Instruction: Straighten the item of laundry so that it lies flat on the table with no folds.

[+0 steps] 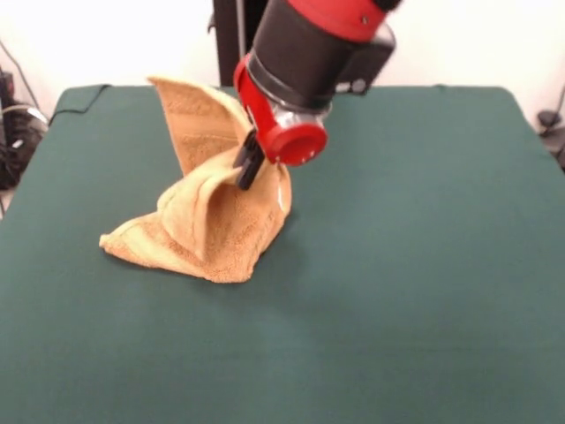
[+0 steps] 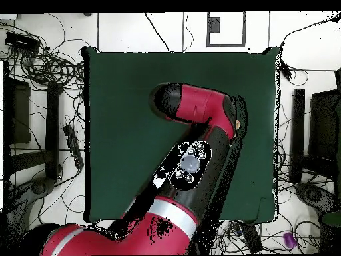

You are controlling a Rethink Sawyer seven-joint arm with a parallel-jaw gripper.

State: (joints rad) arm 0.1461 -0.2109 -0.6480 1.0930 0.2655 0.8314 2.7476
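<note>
From the front, the towel (image 1: pixel 207 221) is nowhere near flat: it's bunched up into a sort of tent on the left half of the bench (image 1: pixel 424 265), with one corner sticking up toward the far edge and a lower corner splayed out on the green cloth to the left. The pincer (image 1: pixel 248 162) is clenched on a fold of the towel up near the top of the bunch, black fingers (image 1: pixel 250 159) pinching the fabric right below the red wrist of the arm (image 1: pixel 309 62). There's a thin white bit hanging at the towel's right side, probably the tag (image 1: pixel 281 190). The green cover looks smooth and plain all around, a white wall sits behind it, and some cables (image 1: pixel 18 124) hang off the left side. From overhead, the arm (image 2: pixel 193 133) sprawls across the middle of the bench (image 2: pixel 120 120) and covers nearly all of the towel; I only catch a tiny orange sliver (image 2: pixel 238 125) poking out by the arm's right edge. Can't see the pincer from up here at all. The floor round the bench is a mess of black cables (image 2: pixel 46 67), with dark stands on both sides.
</note>
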